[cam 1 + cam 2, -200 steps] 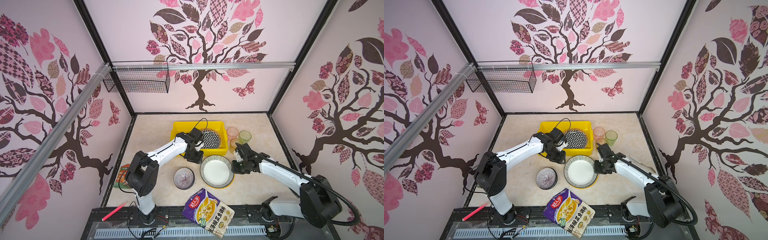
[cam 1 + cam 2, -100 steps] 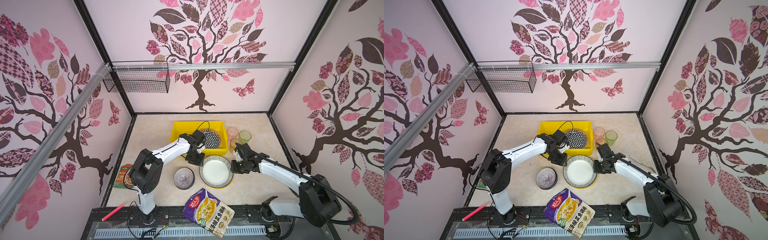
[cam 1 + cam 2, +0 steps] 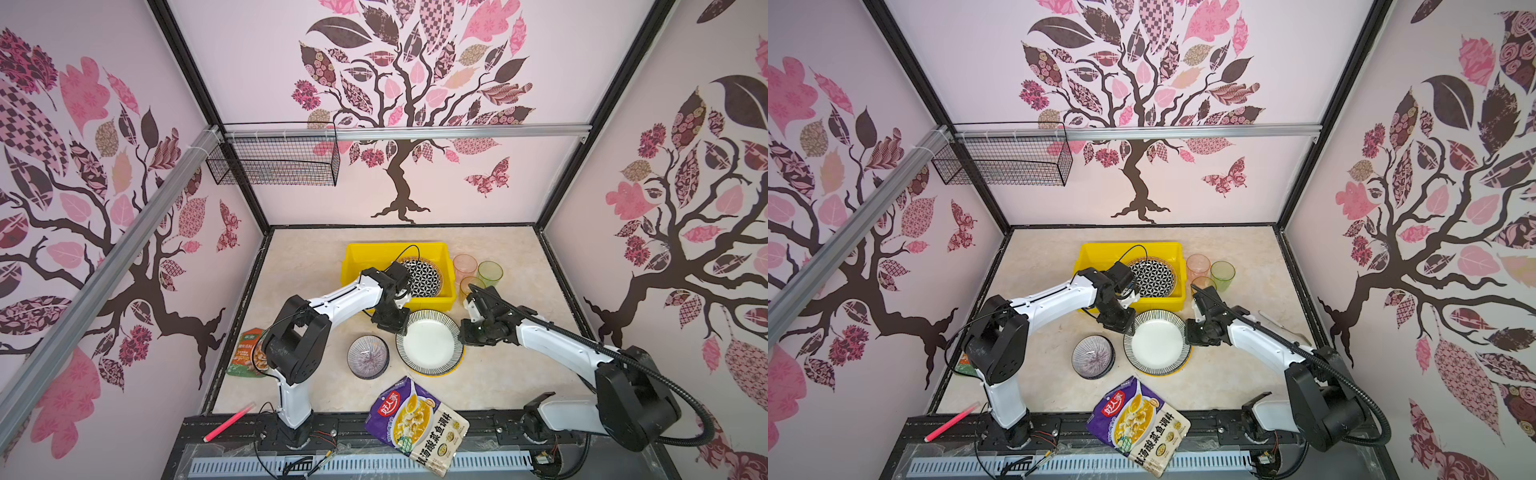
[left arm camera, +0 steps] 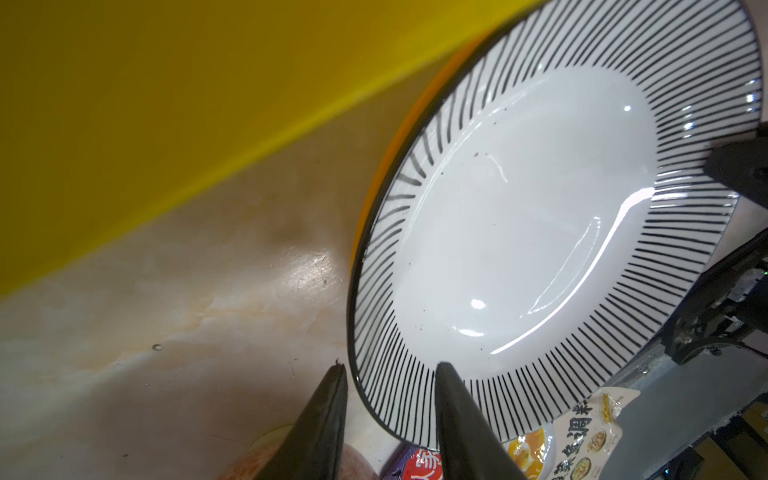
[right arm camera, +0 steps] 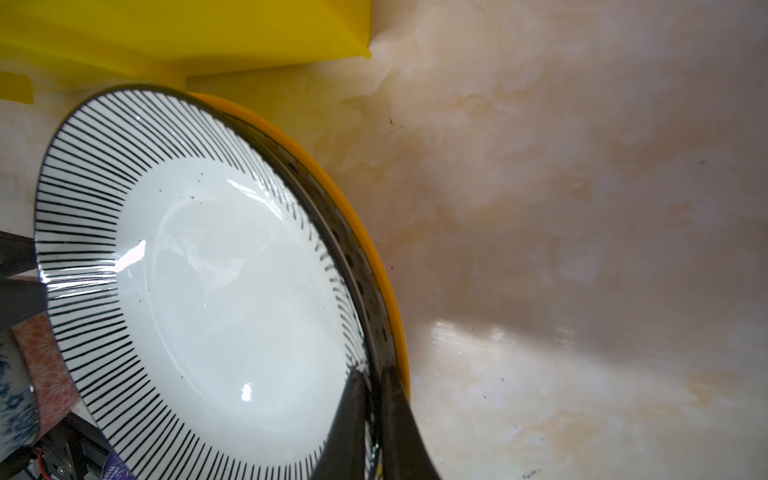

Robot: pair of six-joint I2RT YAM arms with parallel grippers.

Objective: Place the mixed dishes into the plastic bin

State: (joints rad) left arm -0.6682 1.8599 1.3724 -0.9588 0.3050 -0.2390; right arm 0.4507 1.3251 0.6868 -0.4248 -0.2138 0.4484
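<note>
Mixed dishes lie mostly outside the bin as we read it. We begin at the right gripper, whose fingers are pinched together on the rim of the striped plate, one on the upper face and one under the edge. The left gripper stands partly open astride the opposite rim of the same plate, one finger over the striped band and the other outside it above the table; we see no grip from it yet.

Under the striped plate sit a dotted plate and, lowest, a yellow-rimmed plate; the stack rests on the table just in front of the plastic bin, close to its front wall; whether the striped plate has lifted clear at the pinched side we cannot tell.

Inside the bin lies one geometric plate, toward its right end; that is the only dish we count as done.

Left to do, in our judgement: the three stacked plates; the lined bowl beside the stack on the left arm's side; the pink tumbler, green tumbler and amber tumbler, upright together just beside the bin's right end. The purple pouch at the front edge and the seasoning packet near the left arm's base are not dishes; they should stay out.

We judge the task early; the step in hand looks like a two-handed lift of the striped plate.
</note>
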